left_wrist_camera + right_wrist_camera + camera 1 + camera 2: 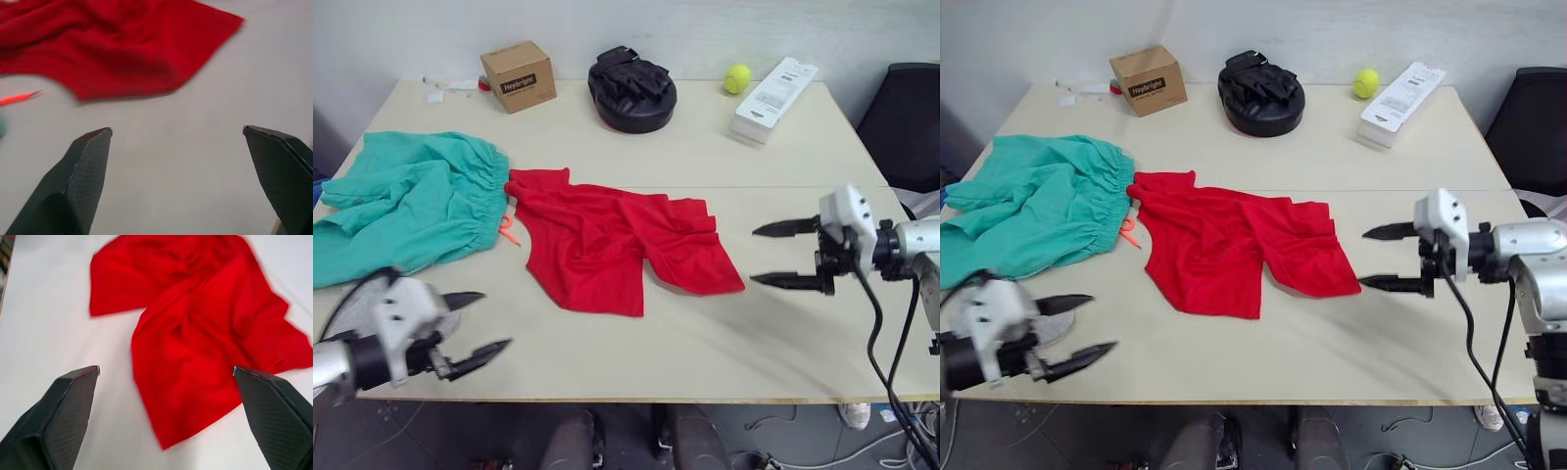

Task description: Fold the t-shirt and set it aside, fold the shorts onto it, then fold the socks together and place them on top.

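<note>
The left claw [478, 331] is hovering over the near edge of the worktop [705, 333] at the lower left of the frame, its two black fingers spread wide and holding nothing. In the left wrist view the fingers [85, 171] are pointing toward the near hem of the t-shirt, with bare worktop between them.

The right claw [785, 256] is hanging at the right of the frame, fingers also spread and empty, tips pointing toward the t-shirt's right corner and sitting near it without touching. In the right wrist view the open fingers [68, 404] are framing the crumpled red cloth.

The t-shirt [607, 240] is lying rumpled and unfolded at the centre of the worktop. The shorts [411, 201] are sprawling at the left of the frame, their gathered waistband just beside the t-shirt's upper left corner, with the orange drawstring [509, 230] trailing between the two garments.

Along the far edge, at the top of the frame, a small cardboard box [518, 75], a black round pad [631, 90], a tennis ball [737, 78] and a white carton [773, 99] are sitting well apart from the clothes.
</note>
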### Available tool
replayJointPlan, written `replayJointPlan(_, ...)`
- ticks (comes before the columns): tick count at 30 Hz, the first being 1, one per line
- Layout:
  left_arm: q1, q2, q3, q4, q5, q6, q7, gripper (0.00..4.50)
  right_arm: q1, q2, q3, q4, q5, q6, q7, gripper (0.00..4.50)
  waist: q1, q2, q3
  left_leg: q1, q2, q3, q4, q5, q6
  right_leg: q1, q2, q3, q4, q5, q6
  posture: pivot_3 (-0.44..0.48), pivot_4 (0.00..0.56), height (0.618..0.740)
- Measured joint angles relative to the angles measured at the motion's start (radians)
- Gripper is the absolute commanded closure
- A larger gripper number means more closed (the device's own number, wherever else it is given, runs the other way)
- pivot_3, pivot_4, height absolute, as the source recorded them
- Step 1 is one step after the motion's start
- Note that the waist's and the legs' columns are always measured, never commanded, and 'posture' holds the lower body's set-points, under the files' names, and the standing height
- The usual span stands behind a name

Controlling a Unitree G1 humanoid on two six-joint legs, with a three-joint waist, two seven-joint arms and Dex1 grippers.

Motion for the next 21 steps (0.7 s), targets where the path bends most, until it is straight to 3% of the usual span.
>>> replayJointPlan(5, -0.33, -0.009, -0.308, 0.081, 0.093, -0.026, -0.077, 0.0, 0.078, -0.001, 0.018, -0.063, -0.064, -0.142, -0.015, 0.05, 0.003, 0.001, 0.0, 0.0, 0.0, 0.001, 0.001, 0.001, 0.0, 0.0, 0.001, 0.0, 0.002, 0.0, 0.001, 0.0, 0.15, 0.74)
replayJointPlan(10, -0.633, -0.163, -0.601, 0.237, 0.24, -0.056, -0.124, 0.0, 0.141, 0.017, 0.042, -0.1, -0.109, -0.21, -0.058, 0.05, 0.017, 0.001, 0.0, -0.001, 0.0, 0.003, 0.009, 0.001, 0.001, 0.001, 0.004, 0.0, 0.003, 0.001, 0.002, 0.0, 0.15, 0.74)
replayJointPlan(15, -0.763, -0.284, -0.744, 0.385, 0.34, -0.09, -0.157, 0.0, 0.156, 0.026, 0.063, -0.104, -0.144, -0.251, -0.097, 0.05, 0.028, 0.0, 0.001, -0.001, 0.002, 0.004, 0.014, 0.0, 0.002, 0.001, 0.006, 0.002, 0.009, 0.001, 0.002, 0.0, 0.15, 0.74)
replayJointPlan(21, -0.833, -0.395, -0.838, 0.459, 0.418, -0.076, -0.159, 0.0, 0.155, 0.041, 0.074, -0.104, -0.171, -0.273, -0.149, 0.05, 0.035, -0.001, 0.001, -0.002, 0.002, 0.004, 0.016, 0.0, 0.002, 0.001, 0.005, 0.003, 0.009, 0.001, 0.003, 0.0, 0.15, 0.74)
